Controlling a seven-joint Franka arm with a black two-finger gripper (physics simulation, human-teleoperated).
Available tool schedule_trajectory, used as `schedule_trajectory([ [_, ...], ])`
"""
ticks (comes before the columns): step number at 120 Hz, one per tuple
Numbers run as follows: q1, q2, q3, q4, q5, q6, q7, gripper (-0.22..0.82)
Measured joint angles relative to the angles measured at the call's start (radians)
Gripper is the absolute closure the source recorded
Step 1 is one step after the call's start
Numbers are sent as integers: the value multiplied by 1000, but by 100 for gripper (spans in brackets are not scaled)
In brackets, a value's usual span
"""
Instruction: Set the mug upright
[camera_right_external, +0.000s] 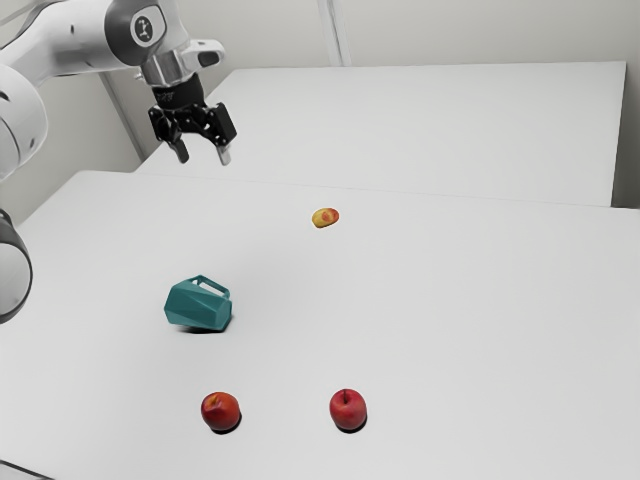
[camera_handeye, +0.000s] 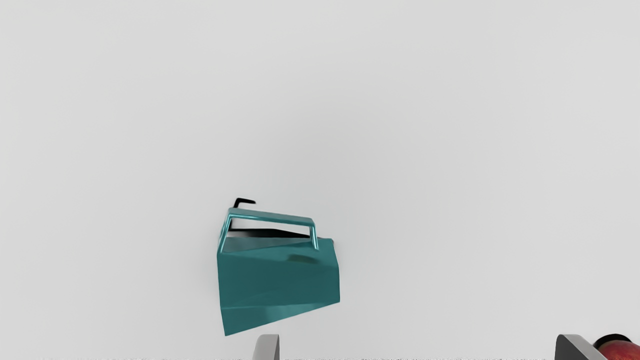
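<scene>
the teal mug (camera_right_external: 198, 304) lies on its side on the white table (camera_right_external: 450, 300), not upright, its handle (camera_right_external: 215, 286) raised above the tabletop. the gripper (camera_right_external: 203, 157) hangs in the air well above it, jaws spread wide, with nothing pinched between them. the one arm (camera_right_external: 90, 45) in sight is the one to do the job.

by the wrist view, the mug sits off the line joining the fingertips, out in front of it and over toward one finger; beyond the other finger is a red fruit (camera_handeye: 620, 351). its long axis runs nearly along that same line, the way the jaws open. so a grip across the body would probably call for a turn of the wrist as well as a shift over the mug and a descent. which end is the mouth cannot be told.

a round emblem (camera_right_external: 144, 28) marks the arm's shell, its brand unreadable; no label or lettering can be made out on the mug.
</scene>
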Motion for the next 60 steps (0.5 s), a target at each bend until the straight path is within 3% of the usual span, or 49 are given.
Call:
schedule_trajectory([
  [42, -3, -15, 8, -21, -6, -8, 18, 0],
  [60, 22, -41, 180, -85, -179, -9, 59, 0],
])
